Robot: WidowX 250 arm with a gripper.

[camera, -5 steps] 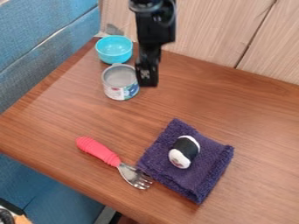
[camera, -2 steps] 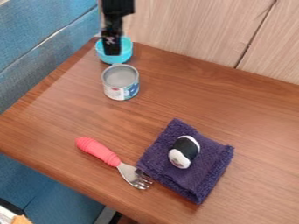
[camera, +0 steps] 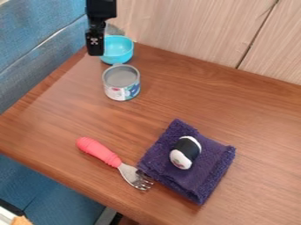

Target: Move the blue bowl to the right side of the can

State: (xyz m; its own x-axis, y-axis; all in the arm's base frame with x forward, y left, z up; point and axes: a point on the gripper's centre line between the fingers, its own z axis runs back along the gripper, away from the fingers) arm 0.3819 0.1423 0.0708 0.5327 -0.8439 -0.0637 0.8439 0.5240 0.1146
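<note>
Camera view: the black robot gripper [camera: 94,47] hangs at the upper left, overlapping the left edge of the round, light-blue bowl [camera: 119,49]; whether it is wide or narrow, I cannot tell. The bowl sits near the far left corner of the brown wooden table [camera: 235,105], just behind the short, silver metal can [camera: 122,79].

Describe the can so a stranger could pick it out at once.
On the brown wooden table, look toward the corner by the blue cushioned seat. Just in front of the blue bowl stands a short, round can. Unlike the plain bowl, it has a gray top and a printed label around its side.
</note>
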